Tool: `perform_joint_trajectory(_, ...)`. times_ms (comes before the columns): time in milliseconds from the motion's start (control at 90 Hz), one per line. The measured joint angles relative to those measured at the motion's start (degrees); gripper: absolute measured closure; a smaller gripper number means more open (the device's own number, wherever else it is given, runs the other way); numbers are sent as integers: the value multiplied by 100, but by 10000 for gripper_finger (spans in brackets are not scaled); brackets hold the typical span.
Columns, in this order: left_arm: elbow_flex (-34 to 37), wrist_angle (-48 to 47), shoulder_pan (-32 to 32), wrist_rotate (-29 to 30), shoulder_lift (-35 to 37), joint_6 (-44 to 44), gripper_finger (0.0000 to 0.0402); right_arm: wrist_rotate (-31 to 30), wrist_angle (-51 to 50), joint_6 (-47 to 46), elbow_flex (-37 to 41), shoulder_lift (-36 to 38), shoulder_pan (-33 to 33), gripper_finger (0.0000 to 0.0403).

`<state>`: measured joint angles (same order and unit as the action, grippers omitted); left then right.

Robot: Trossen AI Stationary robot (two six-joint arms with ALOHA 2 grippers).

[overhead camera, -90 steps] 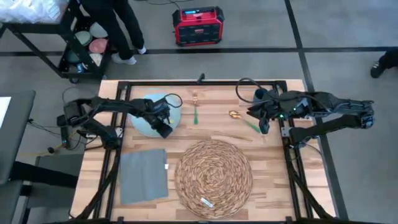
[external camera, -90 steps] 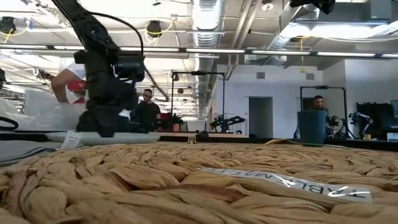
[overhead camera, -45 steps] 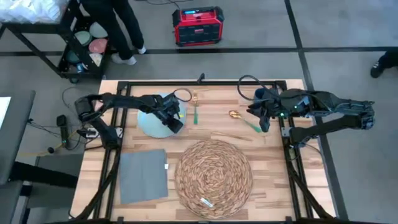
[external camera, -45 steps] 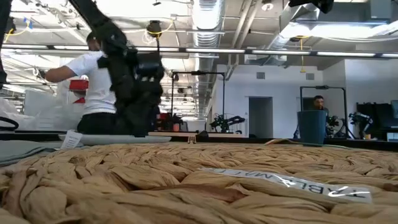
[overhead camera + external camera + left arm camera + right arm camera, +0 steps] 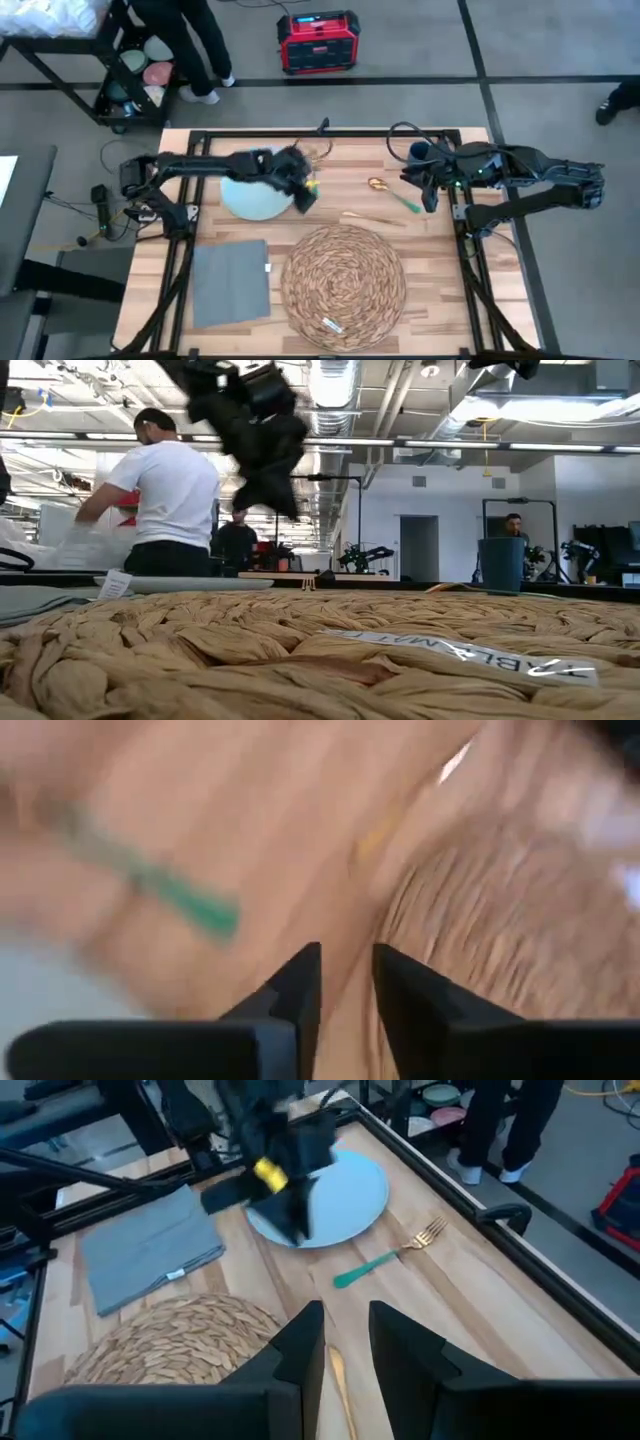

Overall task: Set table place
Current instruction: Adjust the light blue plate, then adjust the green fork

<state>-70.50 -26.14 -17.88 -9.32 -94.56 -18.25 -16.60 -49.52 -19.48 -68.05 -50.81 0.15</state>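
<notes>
The round woven placemat (image 5: 343, 287) lies flat on the plank table (image 5: 440, 290) near its front edge and fills the low view (image 5: 300, 650). Behind it to the left lies a pale-blue plate (image 5: 250, 198). My left gripper (image 5: 306, 197) hangs shut above the table between that plate and a green-handled gold fork (image 5: 385, 1258), holding nothing; the right wrist view shows it (image 5: 292, 1220) pointing down. My right gripper (image 5: 428, 202) hovers shut at the far right, next to a second green-handled utensil (image 5: 392, 194).
A grey napkin (image 5: 230, 282) lies flat left of the placemat. A thin gold utensil (image 5: 370, 216) lies behind the placemat. A dark blue cup (image 5: 418, 152) stands at the far right. A person stands beyond the table's far left corner (image 5: 165, 490).
My left gripper has lifted from low over the plate and swung toward the table's right edge, past the plate's rim to beside the fork. It now hangs well above the table.
</notes>
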Motion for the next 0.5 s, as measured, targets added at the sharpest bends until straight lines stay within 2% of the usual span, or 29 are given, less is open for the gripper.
perform_joint_trajectory(156, -1404, -1126, -308, -34, -693, 715, 300, -144, -1340, -186, 0, -120, -571, 333)
perform_joint_trajectory(267, -1978, -1347, -385, -135, -856, 985, 299, -301, -2297, 142, 2, -396, -1270, 333)
perform_joint_trajectory(356, -2171, -1333, -394, -243, -866, 1073, 299, -195, -2391, 651, 4, -576, -1831, 333)
perform_joint_trajectory(500, -2206, -1276, -422, -251, -867, 1236, 299, 476, -2028, 926, 4, -558, -2425, 333)
